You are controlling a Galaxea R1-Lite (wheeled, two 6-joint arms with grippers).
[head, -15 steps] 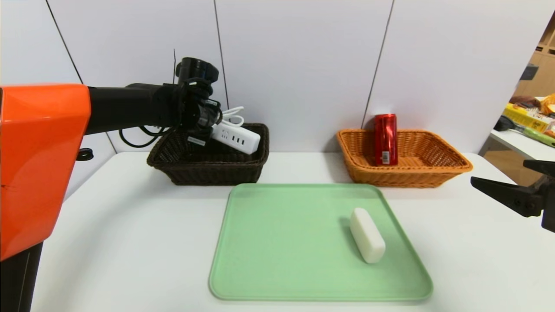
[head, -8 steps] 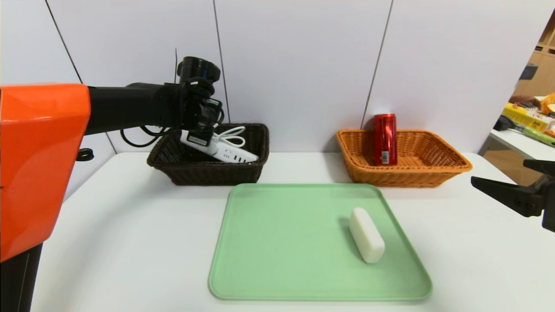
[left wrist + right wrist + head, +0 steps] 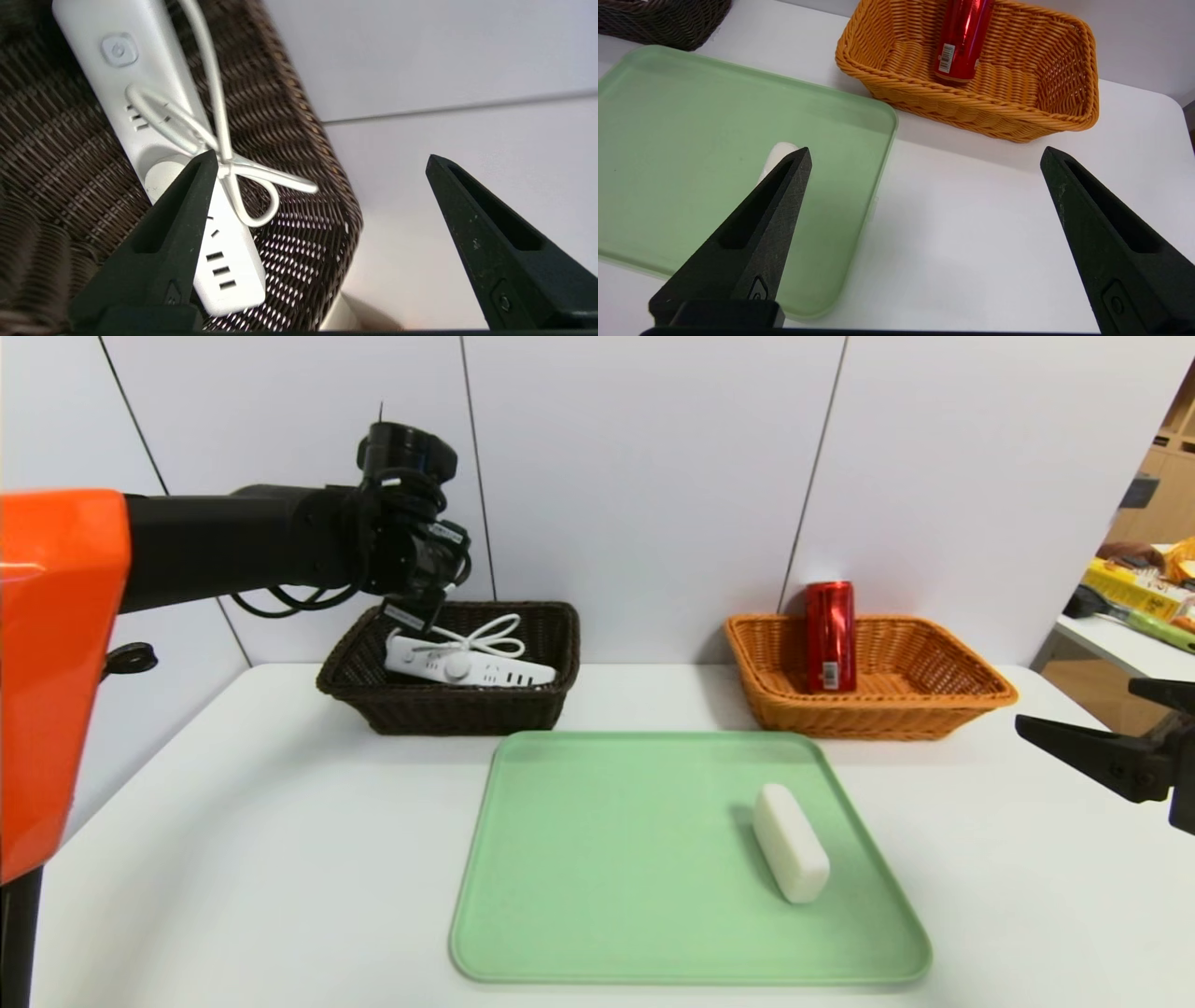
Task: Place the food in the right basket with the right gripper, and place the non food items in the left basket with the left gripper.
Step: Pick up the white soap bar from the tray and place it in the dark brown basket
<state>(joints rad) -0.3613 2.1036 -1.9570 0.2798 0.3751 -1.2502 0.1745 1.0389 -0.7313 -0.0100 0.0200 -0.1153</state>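
Observation:
A white power strip (image 3: pixel 467 665) with its looped cord lies flat inside the dark brown left basket (image 3: pixel 448 711). My left gripper (image 3: pixel 411 616) hangs just above that basket's left end, open and holding nothing. In the left wrist view the power strip (image 3: pixel 154 107) rests on the weave (image 3: pixel 289 116) below my left gripper (image 3: pixel 320 156), whose jaws stand wide apart. A white oblong item (image 3: pixel 791 841) lies on the green tray (image 3: pixel 607 859). A red can (image 3: pixel 830 635) stands in the orange right basket (image 3: pixel 878 719). My right gripper (image 3: pixel 1074 705) waits open at the table's right edge.
The white table (image 3: pixel 233 849) carries the tray in front and both baskets at the back against the wall. A side table with packages (image 3: pixel 1139 597) stands far right. From the right wrist, the orange basket (image 3: pixel 971 112) and the tray (image 3: pixel 691 116) lie ahead.
My left gripper has opened and let go of the power strip, which dropped flat into the dark basket. The gripper then rose a little. The right arm has not moved.

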